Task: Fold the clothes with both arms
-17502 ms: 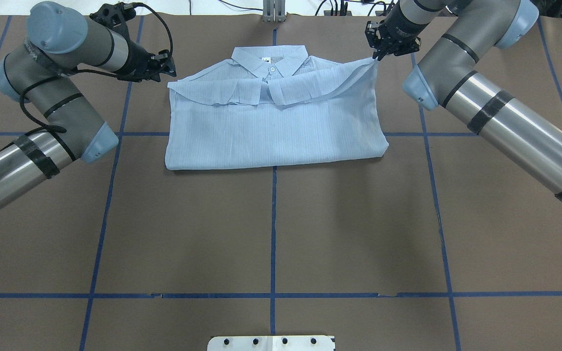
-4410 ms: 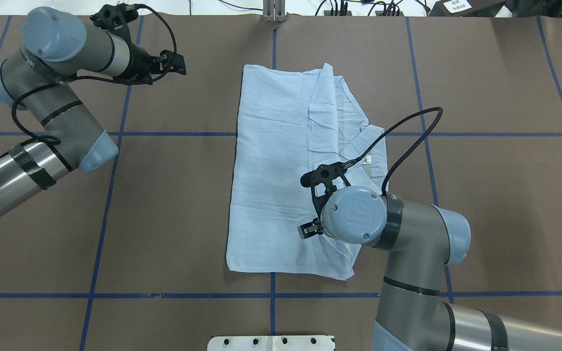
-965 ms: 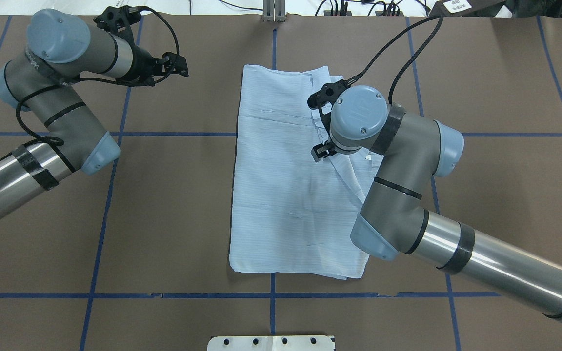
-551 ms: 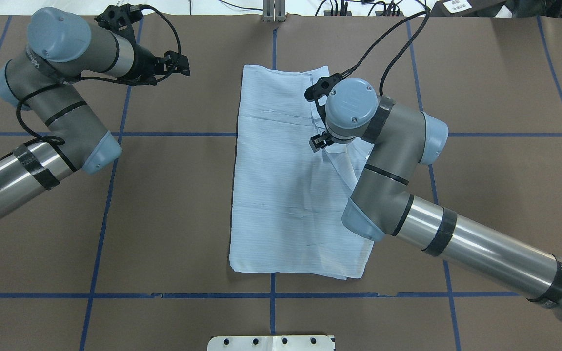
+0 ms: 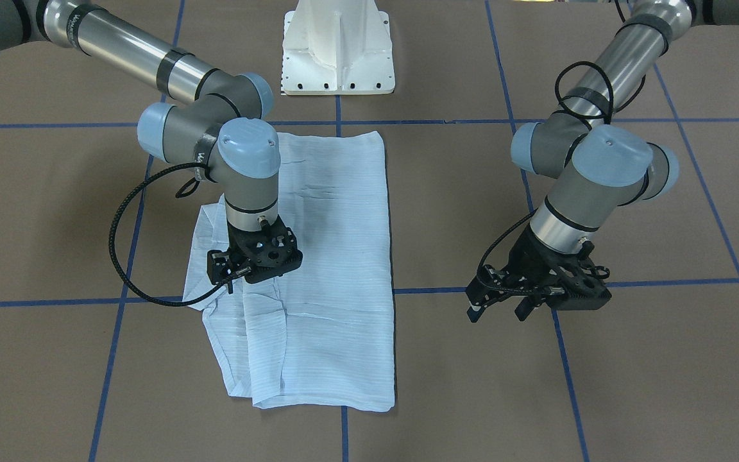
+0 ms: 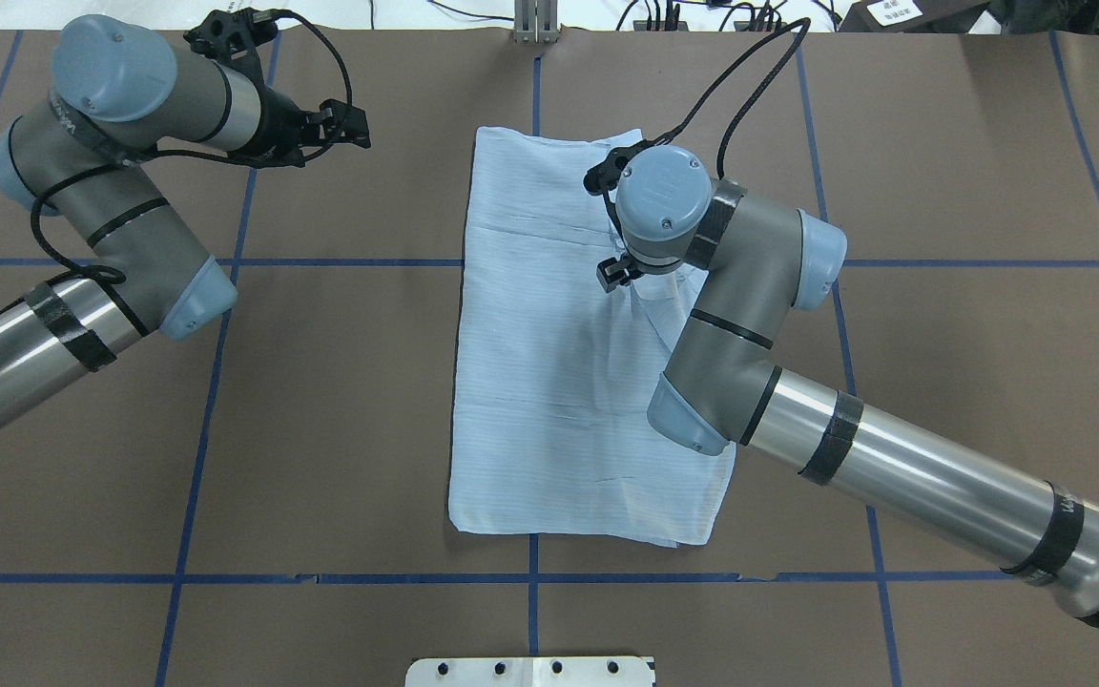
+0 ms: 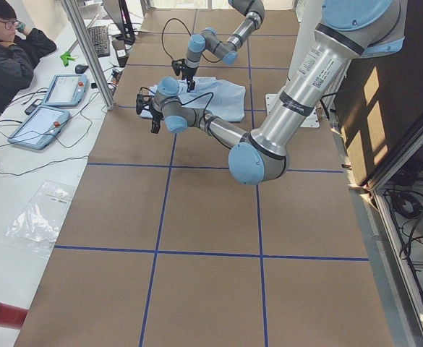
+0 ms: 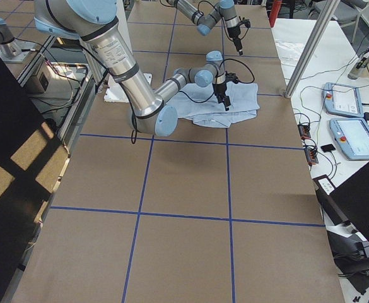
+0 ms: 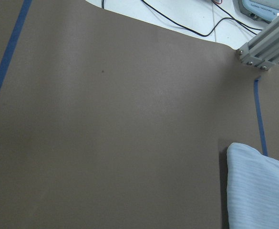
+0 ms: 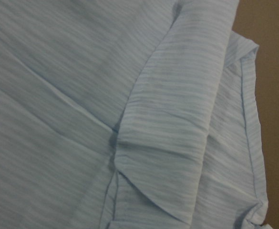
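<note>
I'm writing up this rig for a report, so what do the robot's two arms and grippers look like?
The left arm and right arm are grey and silver tube segments with light blue round joint caps and black bands. The left gripper and right gripper are black, two-fingered, each with a looping black cable.

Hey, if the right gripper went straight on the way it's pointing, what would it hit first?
The shirt. The right gripper points down over its bunched fold, so it would likely meet that fabric first, with the table underneath. Its height above the cloth is unclear.
</note>
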`<state>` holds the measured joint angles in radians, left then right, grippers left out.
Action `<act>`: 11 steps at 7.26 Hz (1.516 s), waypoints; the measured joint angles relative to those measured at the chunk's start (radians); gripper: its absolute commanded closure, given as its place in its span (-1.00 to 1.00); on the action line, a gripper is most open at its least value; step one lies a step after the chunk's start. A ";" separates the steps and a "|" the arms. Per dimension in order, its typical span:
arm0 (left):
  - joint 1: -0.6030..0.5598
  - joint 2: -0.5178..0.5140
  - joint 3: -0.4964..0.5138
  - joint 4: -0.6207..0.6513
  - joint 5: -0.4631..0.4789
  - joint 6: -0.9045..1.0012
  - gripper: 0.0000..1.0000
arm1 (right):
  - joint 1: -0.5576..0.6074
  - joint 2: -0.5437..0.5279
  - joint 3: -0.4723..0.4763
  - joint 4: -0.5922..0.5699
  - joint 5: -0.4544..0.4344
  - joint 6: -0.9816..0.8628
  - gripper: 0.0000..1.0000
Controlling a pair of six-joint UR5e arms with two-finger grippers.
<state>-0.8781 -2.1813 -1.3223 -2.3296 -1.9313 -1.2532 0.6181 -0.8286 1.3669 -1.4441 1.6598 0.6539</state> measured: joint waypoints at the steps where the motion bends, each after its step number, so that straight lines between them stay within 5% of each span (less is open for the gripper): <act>1: 0.000 -0.001 0.000 0.000 0.000 0.000 -1.00 | 0.000 0.002 -0.003 0.000 0.002 0.001 -1.00; 11: 0.001 -0.007 -0.003 -0.002 0.000 -0.006 -1.00 | 0.011 -0.019 -0.012 -0.002 0.040 -0.025 -1.00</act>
<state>-0.8775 -2.1886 -1.3258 -2.3316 -1.9313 -1.2593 0.6290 -0.8477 1.3547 -1.4459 1.7000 0.6289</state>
